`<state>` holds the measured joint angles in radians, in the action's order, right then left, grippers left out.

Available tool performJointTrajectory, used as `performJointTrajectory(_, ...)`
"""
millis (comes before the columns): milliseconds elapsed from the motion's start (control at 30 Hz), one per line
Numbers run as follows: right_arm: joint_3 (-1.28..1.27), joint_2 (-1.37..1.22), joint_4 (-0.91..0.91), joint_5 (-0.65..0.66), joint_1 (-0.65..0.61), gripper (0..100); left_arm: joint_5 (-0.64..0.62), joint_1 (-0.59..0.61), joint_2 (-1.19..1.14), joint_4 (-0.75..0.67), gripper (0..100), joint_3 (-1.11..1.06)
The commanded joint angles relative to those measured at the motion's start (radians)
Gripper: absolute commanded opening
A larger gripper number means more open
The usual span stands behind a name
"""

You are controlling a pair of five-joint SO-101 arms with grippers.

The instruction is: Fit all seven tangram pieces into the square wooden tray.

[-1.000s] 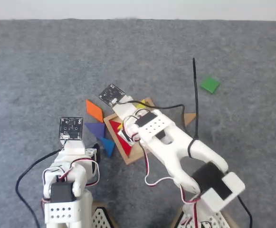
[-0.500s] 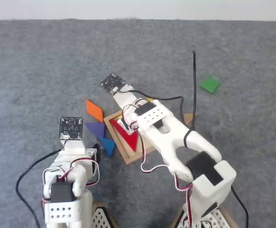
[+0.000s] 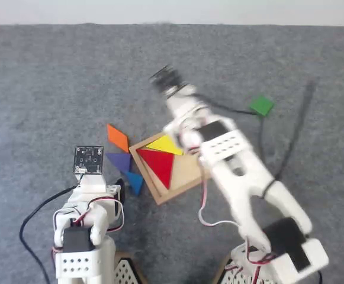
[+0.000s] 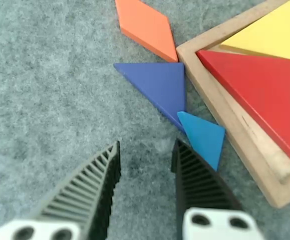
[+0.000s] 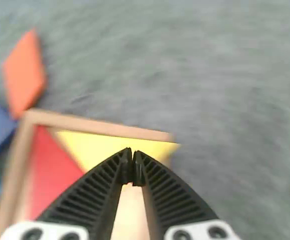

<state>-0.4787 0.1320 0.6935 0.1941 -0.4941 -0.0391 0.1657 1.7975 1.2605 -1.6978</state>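
Seen from the high view, the square wooden tray [image 3: 180,188] is sitting turned at an angle on the grey counter [image 3: 53,77], between the two arms. A yellow triangle [image 3: 166,144] and a red triangle [image 3: 158,164] are lying in it, edge to edge, the yellow one with a tip over the rim. An orange parallelogram [image 3: 117,137], a dark blue triangle [image 3: 119,160] and a light blue triangle [image 3: 134,181] are lying on the counter just outside the tray's rim, on the left arm's side. A green square [image 3: 261,106] is lying well apart on the far side. The left arm [image 3: 83,219] is standing folded close to its base, its wrist tipped down beside the light blue triangle. The right arm [image 3: 243,177] is lying stretched out from its base across the tray's corner, its wrist blurred beyond the far rim.

In the left wrist view, the left end effector [image 4: 145,145] is hanging with its fingers apart over bare counter, one fingertip just beside the light blue triangle, gripping nothing.

In the right wrist view, the right end effector [image 5: 132,155] is hanging above the yellow triangle with its fingers pressed together on nothing.
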Motion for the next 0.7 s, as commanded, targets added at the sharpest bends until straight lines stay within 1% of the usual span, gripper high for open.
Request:
performJointTrajectory(0,0.017,0.038,-0.053,0.006,0.111,0.6,0.002,-0.003,0.023,0.003,16,0.015)
performJointTrajectory(100,0.052,-0.059,-0.085,0.011,0.122,0.6,0.002,-0.003,0.023,0.003,16,0.015)
performJointTrajectory(367,0.252,-0.325,-0.084,0.012,0.127,0.6,0.002,-0.003,0.023,0.003,16,0.015)
performJointTrajectory(533,0.279,-0.380,-0.084,0.012,0.119,0.6,0.002,-0.003,0.023,0.003,16,0.015)
performJointTrajectory(667,0.272,-0.384,-0.068,0.012,0.084,0.6,0.002,-0.003,0.023,0.003,16,0.015)
